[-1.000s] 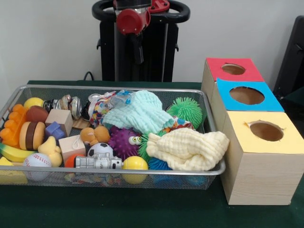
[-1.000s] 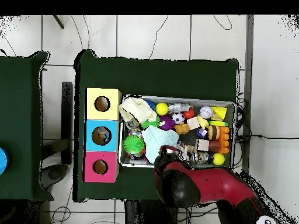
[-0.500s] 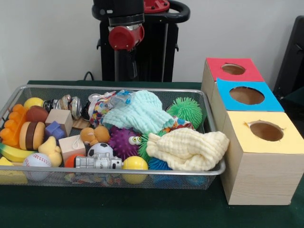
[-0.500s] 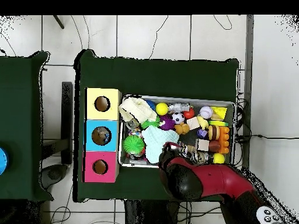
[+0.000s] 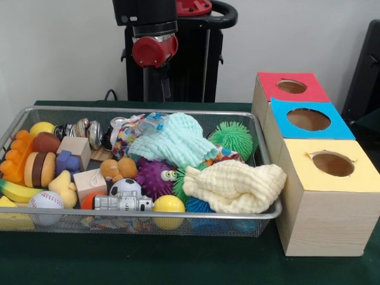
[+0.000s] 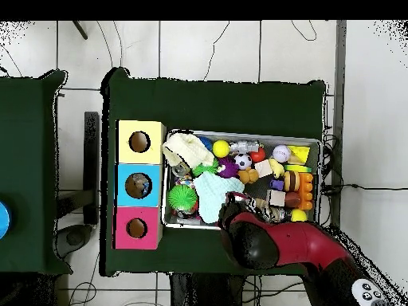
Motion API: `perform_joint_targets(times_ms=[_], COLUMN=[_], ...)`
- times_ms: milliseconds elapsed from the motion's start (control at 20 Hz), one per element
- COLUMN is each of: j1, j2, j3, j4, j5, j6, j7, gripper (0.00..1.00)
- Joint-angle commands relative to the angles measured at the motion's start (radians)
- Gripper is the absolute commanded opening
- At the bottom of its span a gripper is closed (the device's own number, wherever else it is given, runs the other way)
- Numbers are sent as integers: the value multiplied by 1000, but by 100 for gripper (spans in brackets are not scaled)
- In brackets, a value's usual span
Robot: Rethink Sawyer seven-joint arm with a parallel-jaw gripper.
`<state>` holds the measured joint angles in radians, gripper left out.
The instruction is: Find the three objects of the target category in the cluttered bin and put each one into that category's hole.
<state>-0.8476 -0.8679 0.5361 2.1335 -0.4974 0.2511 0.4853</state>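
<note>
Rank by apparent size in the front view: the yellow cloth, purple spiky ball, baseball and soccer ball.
1. Yellow cloth, clearly largest.
2. Purple spiky ball.
3. Baseball and soccer ball: they look alike, and the soccer ball is partly hidden, so unranked.

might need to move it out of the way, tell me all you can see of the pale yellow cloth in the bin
The pale yellow cloth is a soft, waffle-textured fabric, bunched into a loose heap instead of lying flat. It lies in the wire bin at the end beside the wooden boxes, near the front rim. It rests on a blue spiky ball and presses against a green spiky ball. The mint cloth lies just behind it.
</note>
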Motion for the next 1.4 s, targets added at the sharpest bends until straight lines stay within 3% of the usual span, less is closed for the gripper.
perform_joint_targets(times_ms=[50,700,1050,1400], j1=[-7,-37,-87,-109], j2=[18,28,-39,-72], j3=[0,36,33,43], j4=[-83,-66,6,43], j5=[-51,-28,207,407], j6=[25,32,-69,-115], j7=[114,108,371,490], gripper=[100,100,100,100])
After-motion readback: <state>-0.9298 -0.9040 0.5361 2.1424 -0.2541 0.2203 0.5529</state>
